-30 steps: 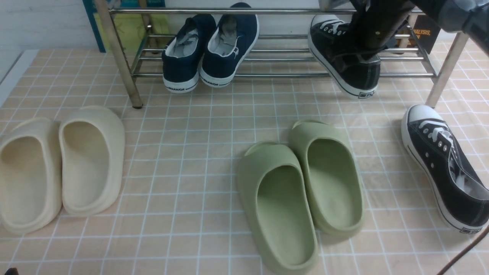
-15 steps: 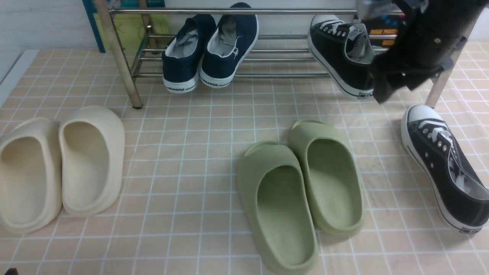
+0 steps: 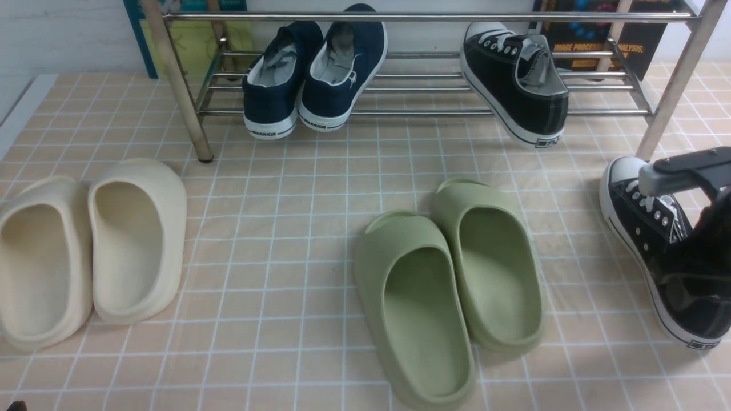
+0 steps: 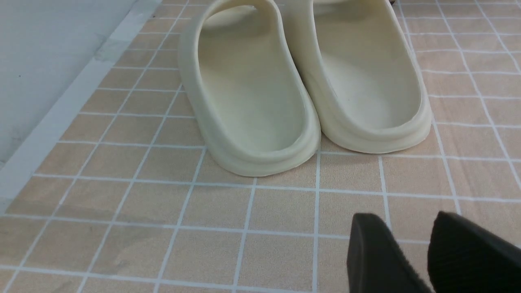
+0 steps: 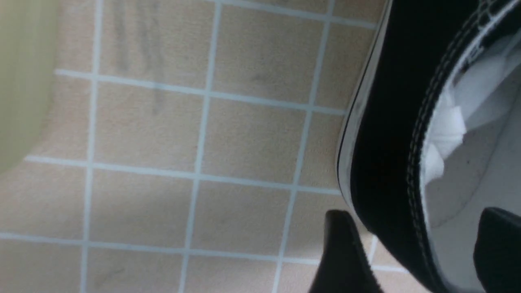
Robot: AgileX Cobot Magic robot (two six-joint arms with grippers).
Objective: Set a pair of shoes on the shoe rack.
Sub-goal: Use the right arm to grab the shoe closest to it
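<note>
One floor sneaker [image 3: 633,224] half-hidden | right gripper [image 5: 411,228] — apart, straddling its side | left gripper [image 4: 405,232] — apart, cropped

Observed: the left jaws are two matte black fingers [image 4: 378,260], wedge-shaped with rounded tips and a finely grained surface. The right jaws have matching black fingers [image 5: 342,256]. The right arm [image 3: 714,228] has a black housing, with a light grey block [image 3: 657,178] under a flat black plate [image 3: 694,161].

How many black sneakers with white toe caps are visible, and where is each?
2. The first sneaker rests on the shoe rack, at its right end. The second sneaker lies on the floor at the right, partly covered by the right gripper.
</note>
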